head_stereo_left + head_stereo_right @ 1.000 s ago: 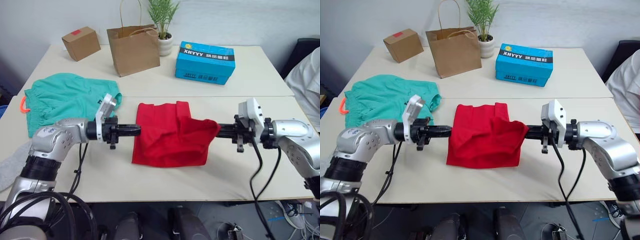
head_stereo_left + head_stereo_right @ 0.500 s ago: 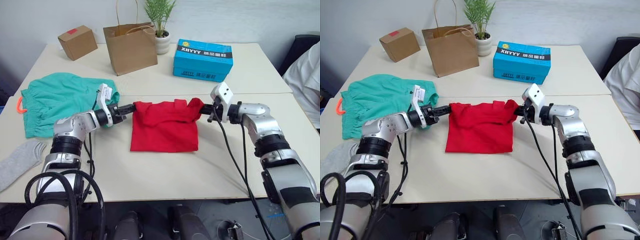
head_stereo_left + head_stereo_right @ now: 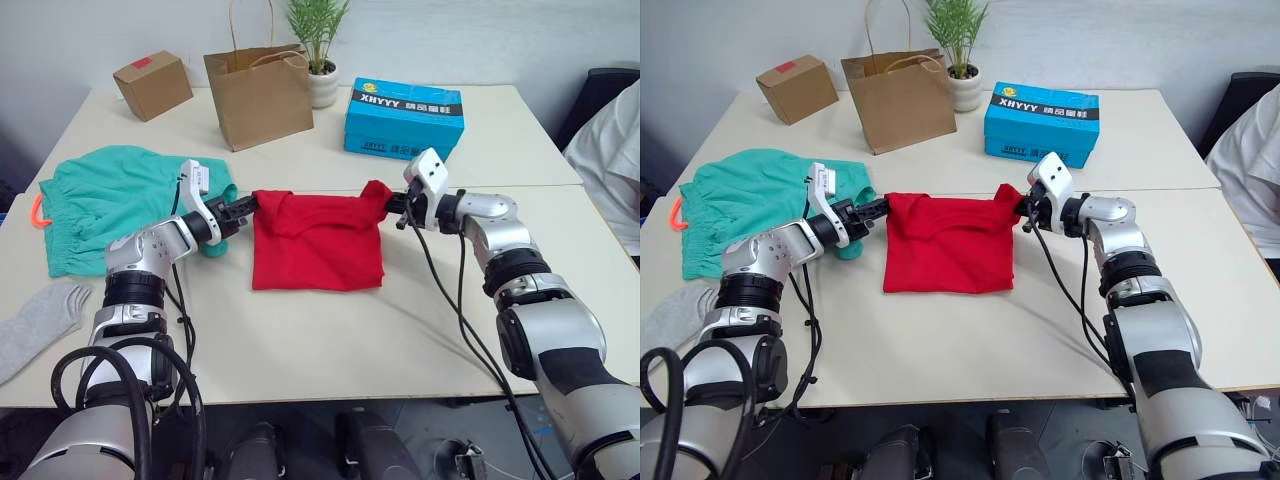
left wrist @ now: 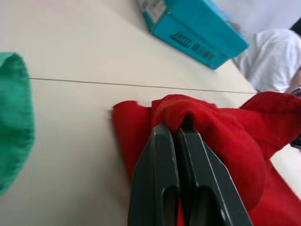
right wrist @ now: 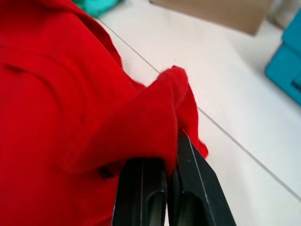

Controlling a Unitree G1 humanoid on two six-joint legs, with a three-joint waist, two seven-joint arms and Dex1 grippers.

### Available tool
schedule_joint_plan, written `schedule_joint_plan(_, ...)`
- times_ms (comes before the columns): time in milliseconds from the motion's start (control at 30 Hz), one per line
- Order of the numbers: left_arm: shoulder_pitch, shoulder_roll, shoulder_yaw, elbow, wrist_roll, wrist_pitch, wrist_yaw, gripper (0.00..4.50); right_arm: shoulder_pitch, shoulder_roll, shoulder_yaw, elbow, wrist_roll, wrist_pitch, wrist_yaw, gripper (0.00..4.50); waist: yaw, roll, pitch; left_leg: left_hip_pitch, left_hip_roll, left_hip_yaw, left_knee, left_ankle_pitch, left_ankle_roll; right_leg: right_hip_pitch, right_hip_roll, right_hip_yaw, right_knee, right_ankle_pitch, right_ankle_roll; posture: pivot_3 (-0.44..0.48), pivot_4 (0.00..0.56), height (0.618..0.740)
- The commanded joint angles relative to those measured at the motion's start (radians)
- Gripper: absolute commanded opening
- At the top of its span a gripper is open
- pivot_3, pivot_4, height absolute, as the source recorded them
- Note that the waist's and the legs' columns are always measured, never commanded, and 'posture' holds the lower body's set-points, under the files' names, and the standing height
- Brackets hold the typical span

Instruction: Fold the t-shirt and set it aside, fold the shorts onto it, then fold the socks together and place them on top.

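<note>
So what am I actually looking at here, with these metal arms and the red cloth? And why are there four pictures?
It is a two-armed robot folding laundry on a table. The two wide pictures come from cameras in its head, looking down over its arms. The two close-ups come from a camera on each wrist, looking along that arm's black fingers. The left gripper and the right gripper each pinch a far corner of the red t-shirt. To the robot's left lie the green shorts and a grey sock. At the back stand a paper bag, a cardboard box, a potted plant and a blue box.
</note>
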Motion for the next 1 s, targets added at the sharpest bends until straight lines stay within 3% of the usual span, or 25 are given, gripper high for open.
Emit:
schedule_joint_plan(33,-0.036,-0.003,0.009,0.017,0.032,-0.041,0.004,0.01,-0.048,-0.005,-0.037,0.030,-0.026,0.026,-0.095,0.00,-0.002,0.000,0.000,0.000,0.000,0.000,0.000,0.000,0.000,0.000,0.000,0.000,0.000,0.000,0.000,0.000,0.150,0.740)
schedule_joint_plan(133,-0.051,-0.012,0.007,0.066,0.070,-0.065,0.046,0.01,-0.059,0.011,-0.067,0.036,-0.007,0.078,-0.046,0.00,-0.009,0.000,0.000,0.000,0.000,0.000,0.000,0.000,0.000,0.000,0.000,0.000,0.000,0.000,0.000,0.000,0.150,0.740)
schedule_joint_plan(167,-0.056,-0.017,0.018,0.079,0.076,-0.081,0.067,0.50,-0.064,0.016,-0.077,0.037,0.000,0.109,-0.024,0.48,-0.012,0.000,0.000,0.000,0.000,0.000,0.000,0.000,0.000,0.000,0.000,0.000,0.000,0.000,0.000,0.000,0.150,0.740)
schedule_joint_plan(333,-0.068,-0.030,0.062,0.077,0.081,-0.147,0.136,1.95,-0.068,0.027,-0.100,0.042,-0.040,0.059,-0.147,2.02,-0.019,0.000,0.000,0.000,0.000,0.000,-0.001,0.000,-0.001,-0.001,0.000,0.000,0.000,0.000,0.000,0.000,0.150,0.740)
schedule_joint_plan(467,-0.058,-0.033,0.064,0.038,0.104,-0.215,0.165,3.25,-0.093,0.021,-0.170,0.066,0.003,0.163,-0.209,3.45,-0.019,0.000,0.000,0.000,0.000,0.000,-0.001,0.000,-0.001,-0.001,0.000,0.000,0.000,0.000,0.000,0.000,0.150,0.740)
schedule_joint_plan(567,-0.032,-0.040,0.054,-0.029,0.113,-0.271,0.142,4.13,-0.113,0.010,-0.247,0.076,0.058,0.295,-0.212,3.46,-0.019,0.000,0.000,0.000,0.000,0.001,-0.001,0.000,-0.001,-0.001,0.000,0.000,0.000,0.000,0.000,0.000,0.150,0.740)
schedule_joint_plan(767,0.080,-0.022,-0.008,-0.222,0.132,-0.412,-0.033,4.13,-0.111,-0.038,-0.315,0.031,0.104,0.391,-0.144,3.46,-0.018,0.000,0.000,0.000,0.000,0.002,-0.002,0.000,-0.001,-0.001,0.000,0.001,0.000,0.000,0.000,0.000,0.150,0.740)
schedule_joint_plan(867,0.170,0.016,-0.059,-0.354,0.147,-0.479,-0.158,4.13,-0.054,-0.080,-0.248,-0.075,0.065,0.291,0.050,3.46,-0.019,0.001,0.001,0.000,0.000,0.003,-0.002,0.000,-0.001,-0.001,0.001,0.002,0.000,0.000,0.000,0.000,0.150,0.740)
schedule_joint_plan(933,0.239,0.063,-0.101,-0.444,0.167,-0.515,-0.248,4.46,0.012,-0.107,-0.226,-0.203,0.084,0.266,0.168,3.46,-0.019,0.001,0.001,0.000,0.000,0.003,-0.003,0.000,-0.002,-0.001,0.002,0.002,-0.001,0.000,0.000,0.000,0.150,0.740)
schedule_joint_plan(1000,0.324,0.138,-0.150,-0.536,0.196,-0.593,-0.373,4.48,0.153,-0.151,-0.153,-0.413,0.048,0.052,0.287,3.46,-0.017,0.001,0.000,0.000,0.002,0.003,-0.003,-0.001,-0.003,-0.001,0.004,0.002,-0.001,0.000,0.000,0.000,0.150,0.740)
